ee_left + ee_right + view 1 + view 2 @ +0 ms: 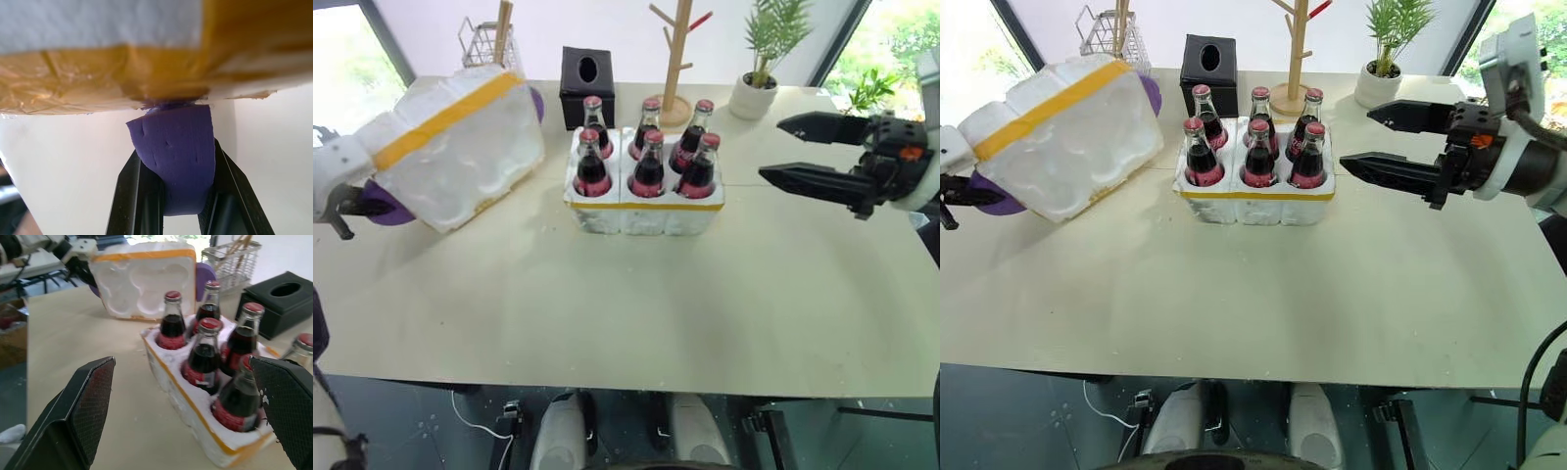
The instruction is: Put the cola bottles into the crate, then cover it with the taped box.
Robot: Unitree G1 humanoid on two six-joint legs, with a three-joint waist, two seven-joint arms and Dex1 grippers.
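Behind the crate: tissue box, wooden rack, plant | left tool pinching taped box's purple tab, box mostly cropped there | right tool spread.

No readable text, brand, number or sign anywhere. Red labels on the six small glass cola bottles with red caps too blurred to make out any lettering. No writing visible on the yellow tape of the low white styrofoam crate or the large white styrofoam taped box beside it.
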